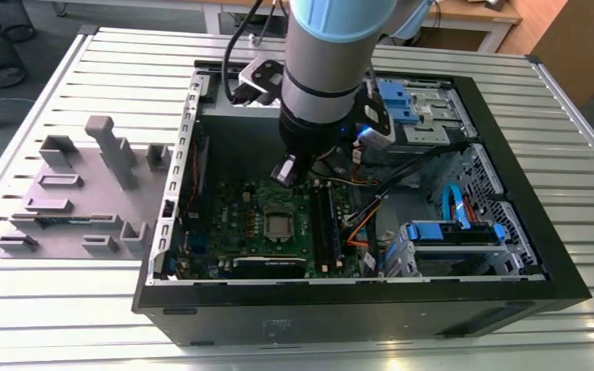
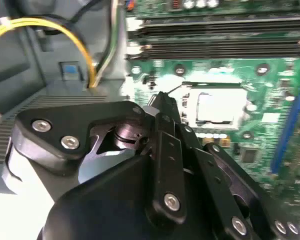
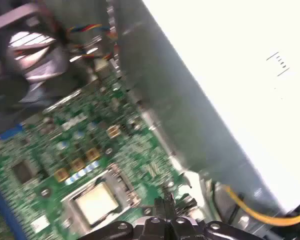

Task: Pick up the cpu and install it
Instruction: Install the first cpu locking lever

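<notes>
You are looking down on an open computer case [image 1: 503,286] lying on a slatted metal desk [image 1: 90,309], with the robot arm [image 1: 323,69] reaching into it above the green motherboard [image 1: 245,224]. The cpu [image 1: 278,225] already sits in the socket at the middle of the board, a pale silver square inside the dark frame, so the pick-up and placing appear done. Whether the socket frame is latched over it you cannot judge from these pictures.

The exterior view gives you what the wrist cameras lack: the whole case, the grey fixture blocks [image 1: 80,193] on the desk at the exterior view's left, and the arm's height above the board.

Both wrist views give you the close detail: the cpu [image 2: 217,107] lies flat in its socket, just beyond the gripper [image 2: 162,97], which carries nothing. In the second wrist view the fingers [image 2: 166,112] taper to a single tip and seem drawn together, though blur makes this less than certain. The first wrist view adds the case's side wall [image 3: 190,115] and a yellow cable [image 3: 250,210] near the gripper [image 3: 166,201], with the cpu [image 3: 96,202] close by.
</notes>
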`<act>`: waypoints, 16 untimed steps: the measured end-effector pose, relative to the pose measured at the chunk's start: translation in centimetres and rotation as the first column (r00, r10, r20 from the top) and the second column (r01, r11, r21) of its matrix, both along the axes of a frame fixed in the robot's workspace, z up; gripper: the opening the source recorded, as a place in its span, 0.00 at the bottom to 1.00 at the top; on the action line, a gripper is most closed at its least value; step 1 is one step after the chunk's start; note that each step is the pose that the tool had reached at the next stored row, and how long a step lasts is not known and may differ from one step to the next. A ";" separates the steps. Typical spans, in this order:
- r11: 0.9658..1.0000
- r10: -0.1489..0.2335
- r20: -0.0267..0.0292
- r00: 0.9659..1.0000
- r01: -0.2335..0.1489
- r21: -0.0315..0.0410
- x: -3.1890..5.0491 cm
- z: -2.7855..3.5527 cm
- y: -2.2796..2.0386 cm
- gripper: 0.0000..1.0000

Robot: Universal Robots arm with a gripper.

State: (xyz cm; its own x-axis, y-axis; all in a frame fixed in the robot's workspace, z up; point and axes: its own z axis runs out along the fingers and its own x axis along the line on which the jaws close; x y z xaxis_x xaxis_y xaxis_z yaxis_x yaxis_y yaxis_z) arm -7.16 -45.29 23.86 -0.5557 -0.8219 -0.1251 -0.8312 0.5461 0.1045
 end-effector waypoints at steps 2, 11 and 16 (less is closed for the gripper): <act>1.000 0.000 0.000 1.000 0.000 0.000 0.00 0.86 0.02 0.11; 1.000 0.000 0.000 1.000 0.000 0.000 0.00 4.97 0.03 0.11; 1.000 0.000 0.000 1.000 0.000 0.002 0.00 7.06 0.03 0.11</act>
